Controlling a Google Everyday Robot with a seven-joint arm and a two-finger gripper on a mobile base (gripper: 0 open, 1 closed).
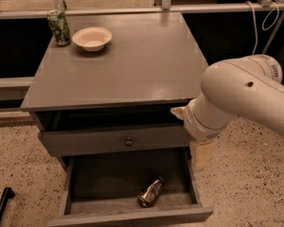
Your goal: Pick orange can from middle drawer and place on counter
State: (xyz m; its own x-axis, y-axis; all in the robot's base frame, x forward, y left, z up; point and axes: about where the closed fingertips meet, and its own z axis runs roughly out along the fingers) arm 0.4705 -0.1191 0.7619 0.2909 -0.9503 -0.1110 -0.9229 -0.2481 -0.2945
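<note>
Gripper: largely hidden under arm, beside drawer's right wall; open or closed cannot be told.
Middle drawer: orange can lying inside.

We're in what looks like a robotics test space: speckled terrazzo floor, a lone grey cabinet, metal rails behind, loose cables dangling, and a white arm with its gripper beside the open middle drawer.

Gripper of smooth cream plastic just right of the open drawer, matt grey painted wood; down-left of it the orange can, shiny dented metal; up-left, the counter, matt grey, pale worn edges.
</note>
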